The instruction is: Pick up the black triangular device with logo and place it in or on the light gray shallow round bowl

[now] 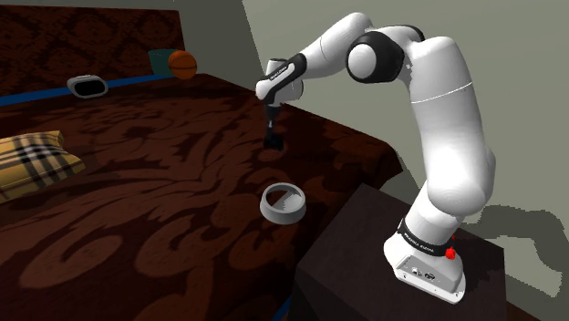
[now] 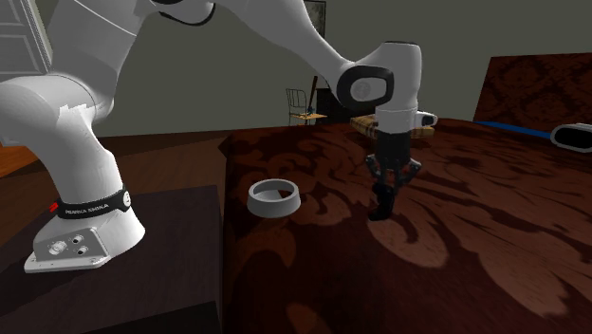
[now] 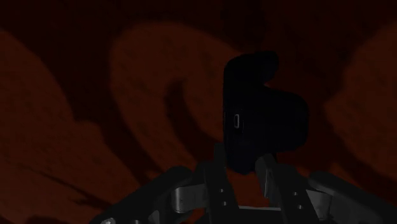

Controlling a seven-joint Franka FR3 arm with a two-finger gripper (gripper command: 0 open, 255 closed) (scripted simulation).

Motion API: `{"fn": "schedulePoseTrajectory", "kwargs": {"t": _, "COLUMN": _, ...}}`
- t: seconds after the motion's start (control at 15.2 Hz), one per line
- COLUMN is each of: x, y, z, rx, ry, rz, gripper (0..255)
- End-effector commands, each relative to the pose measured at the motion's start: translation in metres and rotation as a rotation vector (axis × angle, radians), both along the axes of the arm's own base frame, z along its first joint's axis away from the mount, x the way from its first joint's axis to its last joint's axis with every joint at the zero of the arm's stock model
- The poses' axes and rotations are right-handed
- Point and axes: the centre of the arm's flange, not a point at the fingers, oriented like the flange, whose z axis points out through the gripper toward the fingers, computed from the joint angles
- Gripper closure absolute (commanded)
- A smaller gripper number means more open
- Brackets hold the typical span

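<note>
Pinching the small black device [image 3: 264, 114] tight with the claw's [image 3: 243, 167] 2 fingers. Low over the dark red bed [image 1: 137, 237], maybe just touching it. Near the light gray round bowl [image 1: 282, 202], but apart from it.

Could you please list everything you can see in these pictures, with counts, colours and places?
black device: one, black, clasped between the gripper's fingers, over the bed cover
bowl: one, light grey, on the bed cover near the stand
bed cover: one, dark brown with a pattern, across the bed
pillow: one, tan plaid, at the shoulder view's left
ball: one, orange, by the headboard
oval object: one, white rim and dark centre, by the headboard
chair: one, dark, far off by the wall
stand: one, dark box, beside the bed
arm: one, white with dark joints
gripper: one, black, shut on the device
</note>
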Motion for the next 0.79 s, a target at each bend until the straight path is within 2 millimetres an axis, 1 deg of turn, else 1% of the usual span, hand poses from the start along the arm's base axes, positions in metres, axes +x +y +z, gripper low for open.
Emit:
{"fn": "schedulePoseTrajectory", "kwargs": {"t": 0.0, "x": -0.001, "y": 0.0, "z": 0.01, "rx": 0.0, "ry": 0.0, "rz": 0.0, "gripper": 255}}
{"fn": "schedulePoseTrajectory", "kwargs": {"t": 0.66, "x": -0.001, "y": 0.0, "z": 0.062, "rx": 0.0, "ry": 0.0, "rz": 0.0, "gripper": 255}}
{"fn": "schedulePoseTrajectory", "kwargs": {"t": 0.73, "x": -0.011, "y": 0.009, "z": 0.062, "rx": 0.0, "ry": 0.0, "rz": 0.0, "gripper": 255}}
